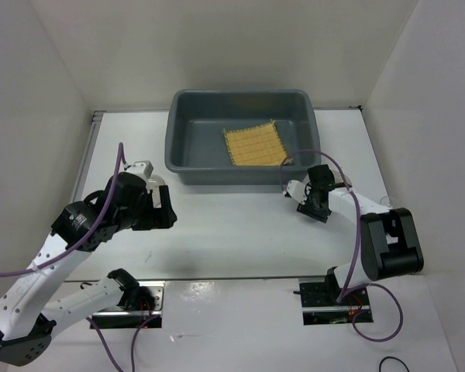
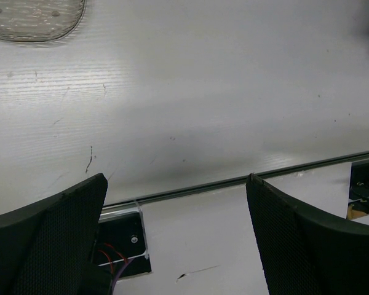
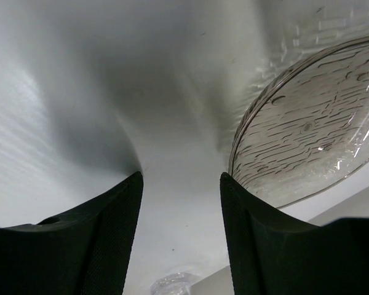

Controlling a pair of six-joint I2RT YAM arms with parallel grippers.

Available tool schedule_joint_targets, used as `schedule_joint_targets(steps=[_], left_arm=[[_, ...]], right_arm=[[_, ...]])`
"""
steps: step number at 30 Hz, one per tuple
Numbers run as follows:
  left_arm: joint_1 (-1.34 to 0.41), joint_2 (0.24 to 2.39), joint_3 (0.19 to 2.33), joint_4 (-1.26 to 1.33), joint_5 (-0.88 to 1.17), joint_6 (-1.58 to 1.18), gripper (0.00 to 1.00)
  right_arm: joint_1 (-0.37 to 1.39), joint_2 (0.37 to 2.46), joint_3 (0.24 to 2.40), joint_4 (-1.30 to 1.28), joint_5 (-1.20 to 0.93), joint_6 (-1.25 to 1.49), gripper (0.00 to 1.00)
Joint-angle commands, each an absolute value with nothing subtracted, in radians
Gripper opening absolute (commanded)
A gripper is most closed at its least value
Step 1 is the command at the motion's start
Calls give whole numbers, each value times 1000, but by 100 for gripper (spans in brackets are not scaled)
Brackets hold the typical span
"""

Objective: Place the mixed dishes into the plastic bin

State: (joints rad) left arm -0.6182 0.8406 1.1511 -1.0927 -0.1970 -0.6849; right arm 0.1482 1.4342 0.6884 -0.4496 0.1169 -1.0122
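From the top external view, the plastic bin (image 1: 232, 175) is sitting at the far side of the table (image 1: 232, 240), and the woven placemat (image 1: 253, 146) is lying flat inside it, toward its right half. The left end effector (image 1: 165, 208) is hovering over the left part of the table, well apart from the bin. The right end effector (image 1: 291, 189) is hanging just in front of the bin's near right corner.

In the left wrist view, the left end effector is standing released, its fingers spread wide with only bare table showing between them. The glassy plate (image 2: 31, 18) is lying on the table at the upper left corner of this view, apart from both fingers.

In the right wrist view, the right end effector is standing partly open, with white surface showing through the gap and nothing clamped. The plate is showing just beside the finger on the right of this view, outside the gap. The clear cup (image 3: 172, 286) is peeking in at the bottom edge between the fingers; whether it is touching them I cannot tell.
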Motion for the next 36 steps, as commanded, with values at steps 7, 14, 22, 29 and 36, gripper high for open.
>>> schedule_joint_targets(steps=[7, 14, 22, 29, 36], left_arm=[[-620, 798, 1138, -1106, -206, -687, 100], [-620, 788, 1111, -1106, -206, -687, 100], [-620, 767, 1111, -1097, -206, -687, 100], [-620, 747, 1111, -1097, -206, -669, 100], [-620, 759, 1111, -1097, -206, -669, 100]], right_arm=[[130, 1517, 744, -396, 106, -1015, 45], [130, 1301, 733, -439, 83, -1035, 62], [103, 1371, 767, -428, 120, -1054, 67], [54, 1572, 848, -428, 98, -1035, 67], [-18, 1649, 867, -399, 89, -1055, 66]])
